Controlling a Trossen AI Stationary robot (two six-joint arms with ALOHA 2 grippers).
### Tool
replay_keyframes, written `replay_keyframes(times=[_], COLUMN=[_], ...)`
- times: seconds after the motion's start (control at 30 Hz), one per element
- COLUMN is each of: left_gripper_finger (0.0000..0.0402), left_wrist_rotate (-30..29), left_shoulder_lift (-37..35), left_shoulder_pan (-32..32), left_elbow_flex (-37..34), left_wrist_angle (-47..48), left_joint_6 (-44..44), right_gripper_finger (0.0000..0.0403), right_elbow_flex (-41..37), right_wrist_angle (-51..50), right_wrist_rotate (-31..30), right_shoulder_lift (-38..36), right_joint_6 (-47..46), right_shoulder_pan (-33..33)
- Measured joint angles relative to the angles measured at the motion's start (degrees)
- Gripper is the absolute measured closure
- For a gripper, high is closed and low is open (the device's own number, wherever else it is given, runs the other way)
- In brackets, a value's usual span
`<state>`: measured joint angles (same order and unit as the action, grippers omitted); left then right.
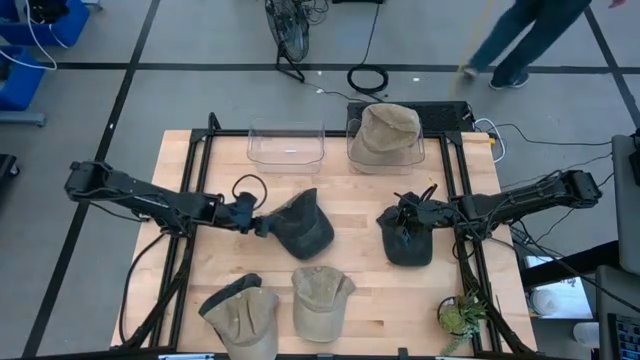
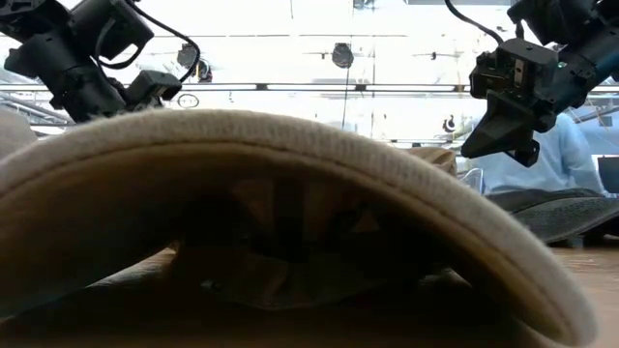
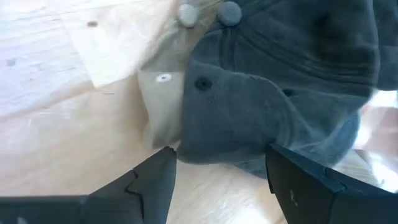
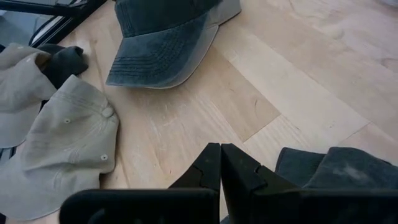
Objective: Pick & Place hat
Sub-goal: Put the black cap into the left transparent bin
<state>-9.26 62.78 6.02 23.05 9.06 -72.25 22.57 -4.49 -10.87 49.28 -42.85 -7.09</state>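
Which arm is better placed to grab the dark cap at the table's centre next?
The left. Its left gripper is open with the dark cap right between its fingers, while the right gripper is shut and sits over the other dark hat on the table's right side.

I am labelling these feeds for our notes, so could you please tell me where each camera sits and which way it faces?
High view: above the table, facing straight down; both arms, left claw at the dark cap, right claw.
Low view: at tabletop height, facing level; a tan cap fills it, arms above.
Left wrist view: on the left arm, facing the dark cap; open fingers.
Right wrist view: on the right arm, facing the table; shut fingers.
Shared: the dark cap shows in the high, left wrist and right wrist views.
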Motion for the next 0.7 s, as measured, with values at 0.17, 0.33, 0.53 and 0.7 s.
replay_keyframes(times=[0.17, 0.33, 0.53, 0.7], left_gripper_finger=[0.0158, 0.0158, 0.0158, 0.0158], left_wrist_rotate=[3.18, 5.48, 4.61, 0.9], left_shoulder_lift=[5.11, 10.01, 10.68, 10.3], left_shoulder_pan=[0.0, -0.02, 0.0, -0.02], left_elbow_flex=[-0.02, 0.0, 0.0, 0.0], left_wrist_angle=[-3.41, -13.15, -21.8, -25.88], left_joint_6=[0.01, 2.62, 7.66, 8.75], right_gripper_finger=[0.0403, 0.0403, 0.0403, 0.0403], right_elbow_flex=[0.02, 0.02, 0.04, 0.04], right_wrist_angle=[0.05, 0.05, 0.07, 0.07], right_wrist_rotate=[0.0, 0.0, 0.01, 0.07], right_shoulder_lift=[0.0, 0.0, 0.0, 0.0], right_joint_6=[0.0, 0.0, 0.0, 0.0], right_shoulder_pan=[0.0, 0.0, 0.0, 0.0])
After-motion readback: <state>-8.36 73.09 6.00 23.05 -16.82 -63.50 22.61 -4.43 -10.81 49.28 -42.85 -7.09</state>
